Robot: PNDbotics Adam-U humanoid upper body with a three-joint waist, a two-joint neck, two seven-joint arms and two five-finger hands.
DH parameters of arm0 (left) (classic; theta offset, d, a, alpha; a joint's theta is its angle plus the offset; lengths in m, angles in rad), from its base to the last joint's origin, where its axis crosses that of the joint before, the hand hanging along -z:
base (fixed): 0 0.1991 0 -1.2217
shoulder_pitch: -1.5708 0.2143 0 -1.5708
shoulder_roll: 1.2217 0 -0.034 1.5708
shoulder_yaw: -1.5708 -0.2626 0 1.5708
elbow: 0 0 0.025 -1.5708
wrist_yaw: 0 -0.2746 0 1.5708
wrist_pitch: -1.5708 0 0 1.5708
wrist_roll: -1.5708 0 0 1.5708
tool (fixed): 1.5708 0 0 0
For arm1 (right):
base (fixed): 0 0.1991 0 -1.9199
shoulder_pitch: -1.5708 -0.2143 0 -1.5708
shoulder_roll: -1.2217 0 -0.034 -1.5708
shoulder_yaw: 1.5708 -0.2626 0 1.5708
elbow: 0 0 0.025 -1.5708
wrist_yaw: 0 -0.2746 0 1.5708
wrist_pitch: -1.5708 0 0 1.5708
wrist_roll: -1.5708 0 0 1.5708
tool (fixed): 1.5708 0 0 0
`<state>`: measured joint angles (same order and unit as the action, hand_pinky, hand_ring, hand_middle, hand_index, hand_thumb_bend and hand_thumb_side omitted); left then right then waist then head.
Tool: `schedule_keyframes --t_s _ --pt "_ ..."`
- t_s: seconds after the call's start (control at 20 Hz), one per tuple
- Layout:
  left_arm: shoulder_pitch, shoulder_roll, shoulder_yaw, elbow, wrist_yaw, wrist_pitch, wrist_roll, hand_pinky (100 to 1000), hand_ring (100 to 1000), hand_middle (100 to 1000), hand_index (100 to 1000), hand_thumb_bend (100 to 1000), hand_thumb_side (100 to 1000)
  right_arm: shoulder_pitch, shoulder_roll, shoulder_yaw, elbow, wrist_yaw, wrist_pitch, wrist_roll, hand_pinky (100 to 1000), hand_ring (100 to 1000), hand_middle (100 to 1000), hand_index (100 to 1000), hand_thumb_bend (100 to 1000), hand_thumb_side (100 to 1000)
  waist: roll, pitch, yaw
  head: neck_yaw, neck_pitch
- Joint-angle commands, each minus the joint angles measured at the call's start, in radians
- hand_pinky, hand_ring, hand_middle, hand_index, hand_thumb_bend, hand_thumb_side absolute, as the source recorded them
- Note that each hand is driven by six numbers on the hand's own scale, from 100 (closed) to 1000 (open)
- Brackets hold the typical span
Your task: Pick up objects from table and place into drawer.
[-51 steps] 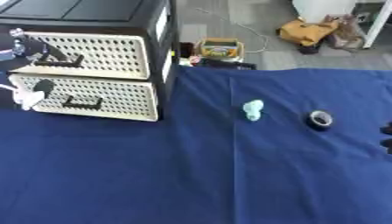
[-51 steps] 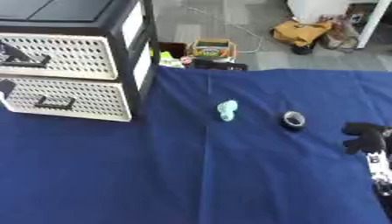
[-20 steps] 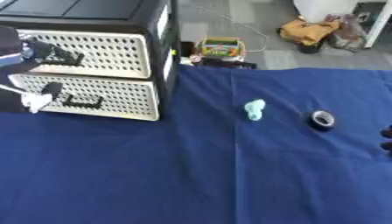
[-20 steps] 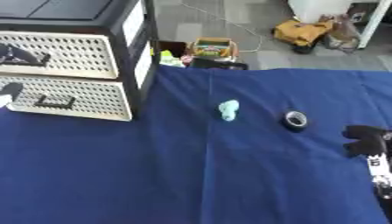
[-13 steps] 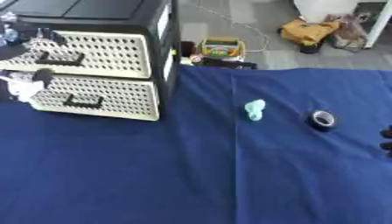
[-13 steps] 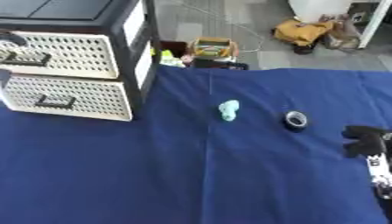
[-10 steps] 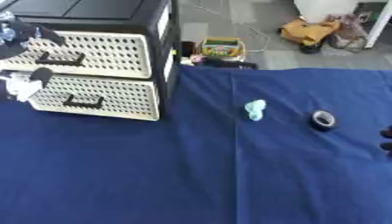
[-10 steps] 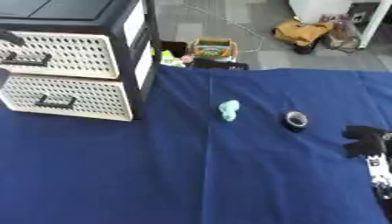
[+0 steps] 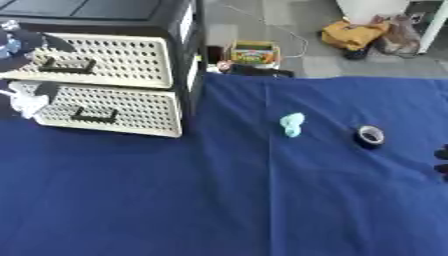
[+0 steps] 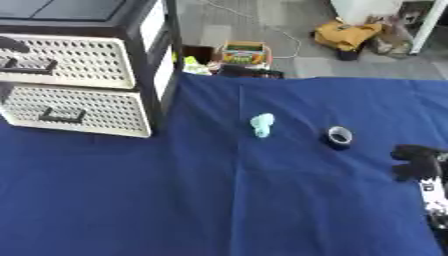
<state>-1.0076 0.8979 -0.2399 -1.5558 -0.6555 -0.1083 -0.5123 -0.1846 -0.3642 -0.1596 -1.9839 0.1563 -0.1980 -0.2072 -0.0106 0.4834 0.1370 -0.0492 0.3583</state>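
Mid-frame on the blue cloth (image 9: 219, 200) lie a pale green soft-looking lump (image 9: 291, 124) and a tape roll (image 9: 370, 135), probably light and stiff, best pinched across its rim. Left hand (image 9: 24, 47), at the upper drawer (image 9: 105, 60) in the upper left: fingers unclear. Right hand (image 10: 416, 162) hovers open and empty at the right edge.

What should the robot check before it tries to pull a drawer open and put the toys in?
1. Drawers shut? The upper drawer and lower drawer both look closed: not ok for placing yet.
2. Left hand at a handle? It is by the upper drawer's handle, at the picture's edge, but whether it holds it: cannot tell.
3. Light blue thing free to grab? It lies alone on the blue cloth: ok.
4. Black tape roll free to grab? It lies apart from the blue thing: ok.
5. Right hand out of the way? It hovers near the right edge, beside the roll, touching nothing: ok.
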Motion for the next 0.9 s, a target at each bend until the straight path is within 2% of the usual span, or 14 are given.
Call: schedule_keyframes --t_s 0.05,0.5,0.9 --pt "-0.025 0.014 0.002 0.008 -0.020 -0.008 0.003 209 100 100 926 100 292 -0.007 -0.007 -0.006 -0.016 0.005 -0.002 0.002 628 710 383 711 188 873 0.001 -0.019 0.000 0.004 -0.014" --pt "-0.033 -0.001 -0.006 0.025 -0.064 -0.001 0.047 227 100 100 957 100 286 -0.009 -0.002 -0.005 -0.016 0.006 -0.001 0.008 629 711 383 710 186 871 0.000 -0.015 -0.001 0.007 -0.020" --pt "-0.032 0.008 0.004 0.012 -0.037 0.016 0.058 228 100 100 942 100 283 -0.011 0.003 -0.004 -0.016 0.006 0.001 0.013 630 711 383 710 185 871 -0.003 -0.013 0.002 0.010 -0.020"
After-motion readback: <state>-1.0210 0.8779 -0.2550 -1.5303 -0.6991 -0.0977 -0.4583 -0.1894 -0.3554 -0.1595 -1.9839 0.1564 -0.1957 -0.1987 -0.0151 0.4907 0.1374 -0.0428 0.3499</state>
